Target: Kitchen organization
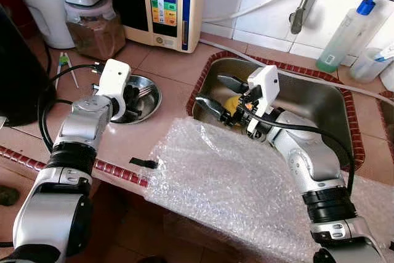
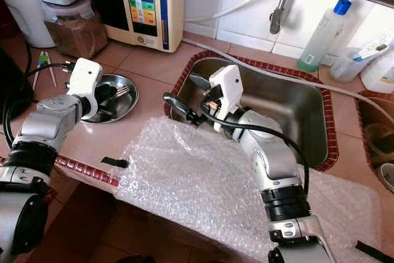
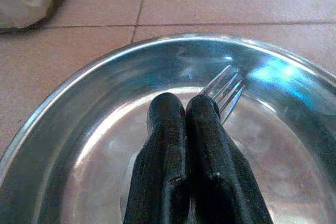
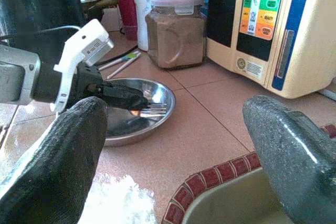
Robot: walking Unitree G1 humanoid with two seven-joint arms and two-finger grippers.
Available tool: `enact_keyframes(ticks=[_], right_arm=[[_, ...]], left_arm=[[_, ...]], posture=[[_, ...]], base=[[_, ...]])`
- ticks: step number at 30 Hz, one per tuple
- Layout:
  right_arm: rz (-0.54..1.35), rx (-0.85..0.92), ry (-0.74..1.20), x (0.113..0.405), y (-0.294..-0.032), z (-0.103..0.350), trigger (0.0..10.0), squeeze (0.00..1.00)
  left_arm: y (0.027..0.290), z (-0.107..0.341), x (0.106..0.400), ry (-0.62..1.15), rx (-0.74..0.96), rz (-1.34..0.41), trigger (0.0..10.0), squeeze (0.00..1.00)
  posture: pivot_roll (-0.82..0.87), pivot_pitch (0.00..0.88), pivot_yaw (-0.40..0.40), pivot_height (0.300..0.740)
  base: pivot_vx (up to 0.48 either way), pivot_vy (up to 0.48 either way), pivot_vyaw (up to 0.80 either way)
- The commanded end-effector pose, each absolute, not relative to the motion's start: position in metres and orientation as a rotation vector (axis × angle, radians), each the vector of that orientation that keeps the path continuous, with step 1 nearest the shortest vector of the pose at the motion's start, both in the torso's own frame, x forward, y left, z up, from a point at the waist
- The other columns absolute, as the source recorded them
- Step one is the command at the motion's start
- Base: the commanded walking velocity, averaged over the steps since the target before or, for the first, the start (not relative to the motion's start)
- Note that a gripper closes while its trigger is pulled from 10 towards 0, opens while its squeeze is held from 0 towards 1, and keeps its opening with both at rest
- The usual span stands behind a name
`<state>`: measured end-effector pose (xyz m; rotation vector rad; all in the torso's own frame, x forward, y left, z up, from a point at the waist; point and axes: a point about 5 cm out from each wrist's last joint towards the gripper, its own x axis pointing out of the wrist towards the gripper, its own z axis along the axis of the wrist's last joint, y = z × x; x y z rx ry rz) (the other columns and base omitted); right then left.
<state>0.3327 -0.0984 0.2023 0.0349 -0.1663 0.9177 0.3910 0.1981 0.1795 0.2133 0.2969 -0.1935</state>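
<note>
A round steel plate [image 1: 152,94] sits on the tiled counter left of the sink [image 1: 308,93]. My left gripper [image 3: 184,103] reaches down into the plate [image 3: 79,80], its fingers pressed together, shut on a fork [image 3: 227,88] whose tines stick out past the tips. The right wrist view also catches the fork [image 4: 153,110] over the plate [image 4: 131,136]. My right gripper [image 1: 218,93] hovers open at the sink's left rim, nothing between its fingers. A yellow object [image 1: 233,103] lies in the sink just behind it, partly hidden.
Bubble wrap [image 1: 228,183] covers the counter's front edge under my right arm. A water machine [image 1: 163,4], a jar of brown powder [image 1: 95,29] and white containers line the back. A green bottle [image 1: 345,29] stands behind the sink. Utensils [image 1: 64,66] lie left of the plate.
</note>
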Motion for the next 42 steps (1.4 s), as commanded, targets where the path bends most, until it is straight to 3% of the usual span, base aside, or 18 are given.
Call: enact_keyframes(ticks=[1, 12, 23, 26, 27, 33, 42], right_arm=[[0.91, 0.026, -0.183, 0.333, -0.099, 0.208, 10.0, 0.0], [0.88, 0.044, -0.194, 0.336, -0.101, 0.209, 10.0, 0.0], [0.796, 0.066, -0.199, 0.342, -0.102, 0.205, 10.0, 0.0], [0.758, 0.078, -0.21, 0.346, -0.105, 0.208, 10.0, 0.0], [0.672, 0.134, -0.24, 0.354, -0.11, 0.215, 10.0, 0.0], [0.57, 0.289, -0.283, 0.365, -0.116, 0.23, 10.0, 0.0], [0.522, 0.31, -0.273, 0.367, -0.126, 0.228, 10.0, 0.0]], left_arm=[[0.197, 0.176, 0.392, 0.291, 0.176, -0.167, 0.0, 0.0], [0.187, 0.188, 0.394, 0.126, 0.108, -0.075, 0.0, 0.0], [0.183, 0.213, 0.384, -0.102, 0.181, 0.038, 0.0, 0.0], [0.175, 0.218, 0.382, -0.155, 0.144, -0.007, 0.0, 0.0], [0.158, 0.222, 0.376, -0.23, 0.069, -0.115, 0.0, 0.0], [0.121, 0.222, 0.363, -0.258, -0.165, -0.363, 0.0, 0.0], [0.107, 0.219, 0.361, -0.248, -0.224, -0.437, 0.0, 0.0]], posture=[[0.03, 0.112, -0.035, 0.74], [0.05, 0.122, -0.034, 0.74], [0.06, 0.126, -0.042, 0.74], [0.07, 0.124, -0.046, 0.74], [0.07, 0.117, -0.05, 0.74], [0.06, 0.109, -0.05, 0.74], [0.05, 0.107, -0.046, 0.74]], base=[[0.0, 0.0, 0.0], [0.0, 0.0, 0.0], [0.0, 0.0, 0.0], [0.0, 0.0, 0.0], [0.0, 0.0, 0.0], [0.0, 0.0, 0.0], [0.0, 0.0, 0.0]])
